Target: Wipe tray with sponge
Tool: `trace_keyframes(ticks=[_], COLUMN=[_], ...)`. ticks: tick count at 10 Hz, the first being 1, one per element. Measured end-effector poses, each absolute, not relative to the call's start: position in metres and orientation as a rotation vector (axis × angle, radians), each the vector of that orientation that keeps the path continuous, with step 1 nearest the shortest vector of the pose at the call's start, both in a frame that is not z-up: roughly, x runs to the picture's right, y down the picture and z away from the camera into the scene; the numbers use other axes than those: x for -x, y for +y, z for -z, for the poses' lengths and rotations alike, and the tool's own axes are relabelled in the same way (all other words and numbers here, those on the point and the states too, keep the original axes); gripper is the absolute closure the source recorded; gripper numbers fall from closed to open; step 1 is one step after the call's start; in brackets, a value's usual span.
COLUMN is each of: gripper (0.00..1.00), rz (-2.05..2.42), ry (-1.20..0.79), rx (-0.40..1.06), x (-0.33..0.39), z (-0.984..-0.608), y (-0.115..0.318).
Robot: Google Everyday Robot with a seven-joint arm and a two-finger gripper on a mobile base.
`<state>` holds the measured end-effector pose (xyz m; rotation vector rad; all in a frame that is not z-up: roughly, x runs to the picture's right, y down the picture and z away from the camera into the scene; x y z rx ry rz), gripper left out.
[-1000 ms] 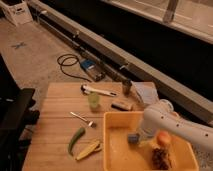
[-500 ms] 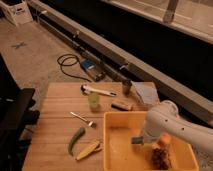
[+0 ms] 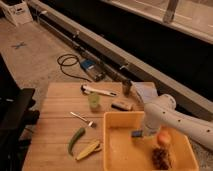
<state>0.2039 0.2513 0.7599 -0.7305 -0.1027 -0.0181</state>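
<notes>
The yellow tray (image 3: 114, 150) sits on the right half of the wooden table. The blue-grey sponge (image 3: 136, 133) is inside the tray near its middle back. My gripper (image 3: 144, 131) comes in from the right on a white arm, points down into the tray and is shut on the sponge. Its fingertips are mostly hidden by the wrist.
An orange object (image 3: 163, 138) and a brown lump (image 3: 161, 157) lie in the tray's right side. On the table are a green cup (image 3: 94, 101), a dark block (image 3: 121, 105), a folded cloth (image 3: 145, 92), a utensil (image 3: 82, 119), a green pepper (image 3: 76, 139) and a corn cob (image 3: 89, 149).
The gripper and the sponge have moved a little to the right and toward the back of the tray. Nothing else has moved.
</notes>
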Motion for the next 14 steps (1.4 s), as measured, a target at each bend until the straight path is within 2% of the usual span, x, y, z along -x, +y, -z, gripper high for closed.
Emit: trace_keyframes(ticks=[3,8,11,14], gripper=[1.0,1.0,1.0,1.0], rz=[0.034,0.041,0.031,0.053], ry=[-0.161,-0.176,-0.081,-0.039], rx=[0.768,0.821,0.813,0.795], x=[-0.18,-0.183,-0.224,-0.224], z=[-0.767,-0.732,-0.739,-0.764], y=[0.262,0.293,0.278,0.249])
